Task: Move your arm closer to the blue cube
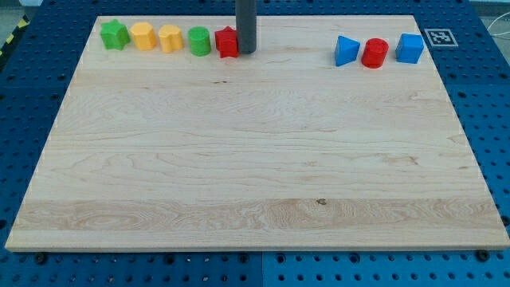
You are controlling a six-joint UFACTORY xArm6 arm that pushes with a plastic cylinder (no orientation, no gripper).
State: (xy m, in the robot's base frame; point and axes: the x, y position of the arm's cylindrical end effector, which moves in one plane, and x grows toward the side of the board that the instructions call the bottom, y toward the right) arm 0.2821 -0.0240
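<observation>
**Bare table in the foreground; blue cube lies far to the view's right of the tip**

Bare wood of the table [255, 183] fills the near part of the view; all blocks sit along the far edge. Blue cube [409, 48] lies well apart from my tip [246, 53], toward the view's right and at about the same depth, so the coming move would be, by my judgement, a nearly straight slide rightward. Just on the tip's side of the cube stand a red cylinder [374, 53] and a blue triangular block [346, 50], directly on that line. The end effector is a plain rod holding nothing; its tip rests just beside, perhaps touching, a red block [227, 41].
</observation>
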